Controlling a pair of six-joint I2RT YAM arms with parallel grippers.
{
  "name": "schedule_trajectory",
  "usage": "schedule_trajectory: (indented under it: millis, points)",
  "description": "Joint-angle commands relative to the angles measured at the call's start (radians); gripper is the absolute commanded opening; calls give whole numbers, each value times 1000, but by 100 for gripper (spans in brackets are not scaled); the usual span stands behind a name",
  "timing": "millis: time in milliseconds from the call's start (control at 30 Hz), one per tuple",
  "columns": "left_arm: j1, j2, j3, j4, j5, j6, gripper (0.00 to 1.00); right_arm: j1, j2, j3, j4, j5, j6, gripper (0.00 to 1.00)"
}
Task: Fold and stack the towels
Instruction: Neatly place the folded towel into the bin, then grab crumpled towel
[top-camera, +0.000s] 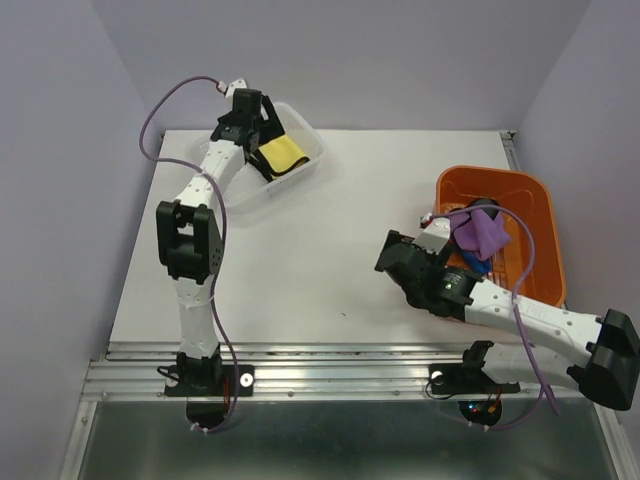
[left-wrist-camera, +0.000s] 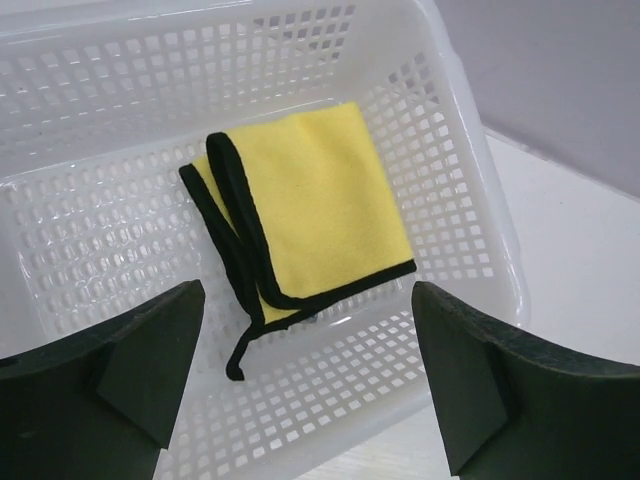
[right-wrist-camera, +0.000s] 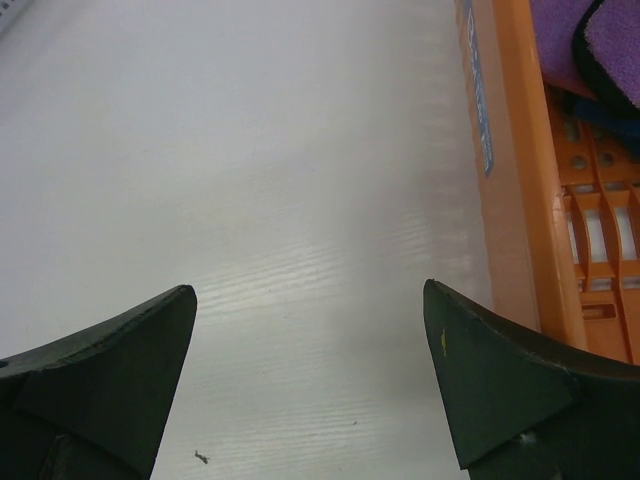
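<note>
A folded yellow towel (left-wrist-camera: 320, 210) with black edging lies flat in the white mesh basket (left-wrist-camera: 100, 100); it also shows in the top view (top-camera: 283, 153). My left gripper (left-wrist-camera: 310, 385) is open and empty, hovering just above the basket's near side; in the top view it (top-camera: 266, 132) is over the basket's left part. A purple towel (top-camera: 483, 232) lies in the orange basket (top-camera: 545, 205), with a bit of blue towel (top-camera: 478, 266) under it. My right gripper (top-camera: 388, 250) is open and empty above the bare table, left of the orange basket (right-wrist-camera: 515, 200).
The white basket (top-camera: 308, 138) stands at the table's far left, the orange one at the right edge. The purple towel (right-wrist-camera: 590, 40) and the blue one (right-wrist-camera: 610, 135) show at the top right of the right wrist view. Purple walls enclose the white table (top-camera: 330, 250).
</note>
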Motion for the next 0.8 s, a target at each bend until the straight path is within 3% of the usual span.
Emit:
schedule_trajectory:
  millis: [0,167,300,433,600,767]
  points:
    - [-3,-136,-69,17,47,41,97,-4,-26,78,-54,32,34,100]
    - [-57,-422,-308,152,48,57,98,-18,-20,181,-175,72,30,100]
    - [-130,-709,-657,340,19,35,99,-67,-18,294,-273,120,7,100]
    - [-235,-951,-854,364,-45,5,99,-261,-47,382,-223,36,-215,100]
    - [-275,-1085,-1074,365,-39,-63,99,-454,21,446,-227,-135,-455,100]
    - [-281,-1116,-1178,361,8,-101,99,-593,204,506,-290,-34,-487,100]
